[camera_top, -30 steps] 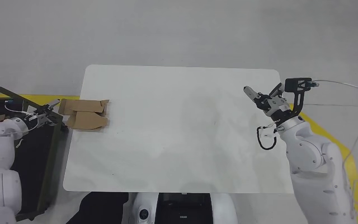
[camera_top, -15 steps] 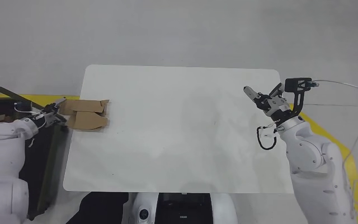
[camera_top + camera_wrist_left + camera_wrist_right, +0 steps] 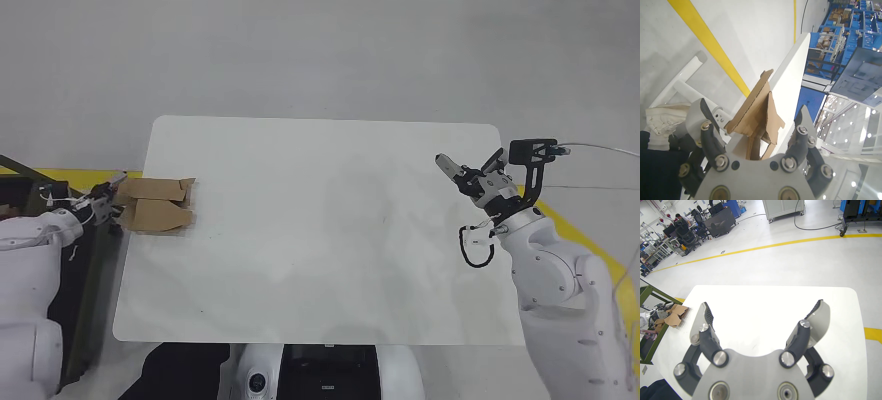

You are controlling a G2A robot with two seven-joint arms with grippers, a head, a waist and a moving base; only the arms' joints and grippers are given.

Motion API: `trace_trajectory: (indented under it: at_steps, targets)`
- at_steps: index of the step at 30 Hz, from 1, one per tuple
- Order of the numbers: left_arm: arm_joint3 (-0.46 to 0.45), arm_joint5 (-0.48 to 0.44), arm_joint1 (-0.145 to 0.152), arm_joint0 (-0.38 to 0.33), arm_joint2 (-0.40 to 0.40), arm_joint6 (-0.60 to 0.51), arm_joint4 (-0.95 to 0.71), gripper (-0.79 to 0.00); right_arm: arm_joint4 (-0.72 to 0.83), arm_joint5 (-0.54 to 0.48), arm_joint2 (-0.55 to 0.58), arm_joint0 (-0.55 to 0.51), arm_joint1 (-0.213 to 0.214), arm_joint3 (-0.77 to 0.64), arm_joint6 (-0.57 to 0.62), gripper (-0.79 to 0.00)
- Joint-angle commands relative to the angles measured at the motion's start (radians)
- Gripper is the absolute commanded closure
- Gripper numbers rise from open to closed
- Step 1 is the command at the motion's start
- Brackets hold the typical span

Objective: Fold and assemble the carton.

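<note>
The partly opened brown cardboard carton lies at the left edge of the white table, one end hanging past the edge. My left gripper is at that overhanging end. In the left wrist view the left gripper is open, and the carton with its perforated flap stands between the spread fingers; whether they touch it I cannot tell. My right gripper hovers open over the table's right side, far from the carton. The right wrist view shows the right gripper holding nothing and the carton far off.
A dark green rack stands against the table's left side, under my left arm; its frame appears in the right wrist view. The table's middle and right are bare. A yellow floor line runs past the table.
My left gripper has moved right, from beside the rack up to the carton's overhanging end. The carton and the right arm have stayed put.
</note>
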Motion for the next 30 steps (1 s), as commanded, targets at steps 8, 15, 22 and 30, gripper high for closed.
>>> trace_trajectory:
  at_steps: [8,15,22,30]
  targets:
    - [0.024,-0.014,-0.007,-0.016,-0.003,0.020,-0.017,-0.203,0.000,0.000,0.000,0.000,0.000,0.000,0.000,-0.785]
    - [0.024,-0.043,0.000,-0.025,-0.028,-0.003,-0.056,0.000,0.000,0.000,0.000,0.000,0.000,0.000,0.000,-0.785]
    - [-0.015,-0.080,0.017,-0.023,-0.075,-0.071,-0.120,0.000,0.000,0.000,0.000,0.000,0.000,0.000,0.000,-0.785]
    - [-0.178,-0.083,0.031,0.024,-0.120,-0.173,-0.204,0.000,0.000,0.000,0.000,0.000,0.000,0.000,0.000,-0.785]
